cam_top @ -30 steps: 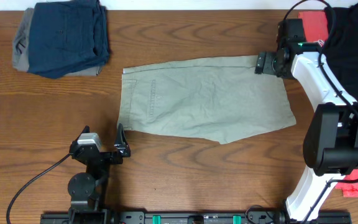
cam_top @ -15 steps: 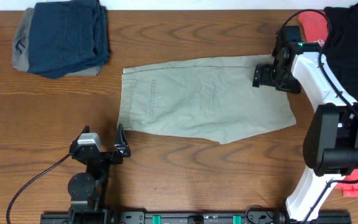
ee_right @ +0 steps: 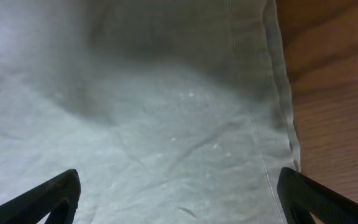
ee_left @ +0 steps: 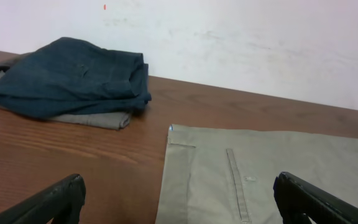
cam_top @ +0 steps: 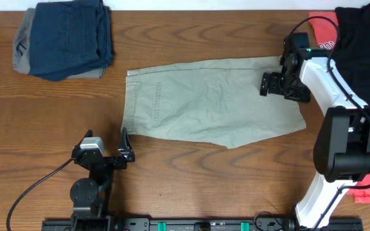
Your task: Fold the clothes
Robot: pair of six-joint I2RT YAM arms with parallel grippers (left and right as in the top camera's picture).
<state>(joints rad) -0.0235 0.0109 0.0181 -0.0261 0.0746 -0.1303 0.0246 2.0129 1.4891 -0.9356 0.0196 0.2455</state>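
White-shelled right arm, black joints, black right claw

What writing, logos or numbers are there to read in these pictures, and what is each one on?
No text can be read in any view.
White print on the red printed shirt: too small to read.
On the khaki shorts: only stitched seams, no label or writing showing.
On the navy-blue folded garment: no writing showing.
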